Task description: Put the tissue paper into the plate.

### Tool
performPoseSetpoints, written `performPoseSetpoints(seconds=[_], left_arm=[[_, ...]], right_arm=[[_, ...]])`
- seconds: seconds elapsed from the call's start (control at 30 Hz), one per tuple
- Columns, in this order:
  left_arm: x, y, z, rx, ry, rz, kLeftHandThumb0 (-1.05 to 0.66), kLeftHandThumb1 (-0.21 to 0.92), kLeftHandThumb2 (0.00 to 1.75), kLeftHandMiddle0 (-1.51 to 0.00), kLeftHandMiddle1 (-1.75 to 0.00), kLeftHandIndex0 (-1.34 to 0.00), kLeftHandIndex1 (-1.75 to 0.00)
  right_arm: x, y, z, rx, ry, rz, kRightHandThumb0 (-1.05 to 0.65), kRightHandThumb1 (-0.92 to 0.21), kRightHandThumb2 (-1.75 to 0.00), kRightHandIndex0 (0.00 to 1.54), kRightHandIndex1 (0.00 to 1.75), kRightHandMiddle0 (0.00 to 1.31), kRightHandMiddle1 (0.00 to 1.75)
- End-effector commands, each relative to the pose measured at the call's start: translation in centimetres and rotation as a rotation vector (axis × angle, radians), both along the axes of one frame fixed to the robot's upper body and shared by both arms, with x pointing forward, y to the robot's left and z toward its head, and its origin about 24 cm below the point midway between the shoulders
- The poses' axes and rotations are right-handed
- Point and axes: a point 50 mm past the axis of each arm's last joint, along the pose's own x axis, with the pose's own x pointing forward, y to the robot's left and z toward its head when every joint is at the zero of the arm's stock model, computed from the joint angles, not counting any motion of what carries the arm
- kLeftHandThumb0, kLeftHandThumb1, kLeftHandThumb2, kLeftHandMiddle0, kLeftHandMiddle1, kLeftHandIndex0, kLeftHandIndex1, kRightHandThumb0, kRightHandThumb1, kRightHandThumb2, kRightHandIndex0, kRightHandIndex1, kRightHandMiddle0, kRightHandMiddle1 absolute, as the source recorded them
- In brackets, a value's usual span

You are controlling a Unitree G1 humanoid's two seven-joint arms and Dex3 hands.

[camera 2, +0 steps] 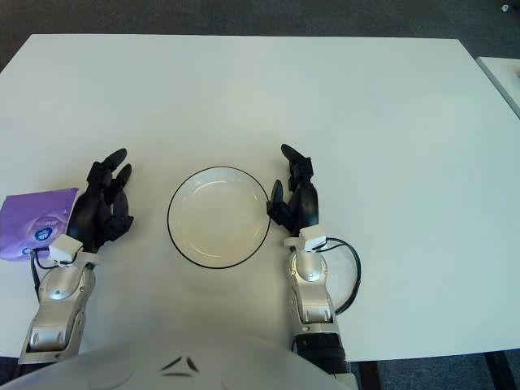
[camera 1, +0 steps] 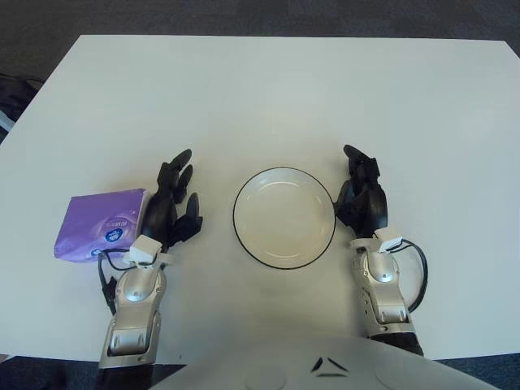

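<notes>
A purple tissue pack lies flat on the white table, at the near left. A white plate with a dark rim sits at the middle front and holds nothing. My left hand is just right of the tissue pack, fingers spread and pointing away, holding nothing. My right hand is just right of the plate's rim, fingers relaxed and open, holding nothing. The pack also shows in the right eye view, partly cut by the left edge.
The white table stretches far beyond the plate. Dark floor shows past its far edge. A black cable loops beside my right wrist. Another table's corner shows at far right.
</notes>
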Motion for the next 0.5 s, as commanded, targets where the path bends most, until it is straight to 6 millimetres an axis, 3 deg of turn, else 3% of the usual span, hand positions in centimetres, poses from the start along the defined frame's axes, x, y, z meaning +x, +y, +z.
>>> performPoseSetpoints(seconds=[0.0,0.47], left_arm=[[-0.3,-0.4,0.6,0.001,-0.025,-0.026,-0.62,0.92,0.78,-0.33,-0.02,0.0,-0.7],[-0.6,-1.0,2.1,0.059,-0.085,-0.113,-0.68,0.92,0.75,-0.3,0.0,0.0,-0.7]], right_arm=[[-1.6,-0.1,-4.5,-0.009,0.25,-0.01,-0.59,-0.92,-0.85,0.34,0.09,0.0,0.78],[-1.2,0.2,-5.1,-0.015,0.282,0.003,-0.61,-0.92,-0.84,0.34,0.08,0.0,0.78]])
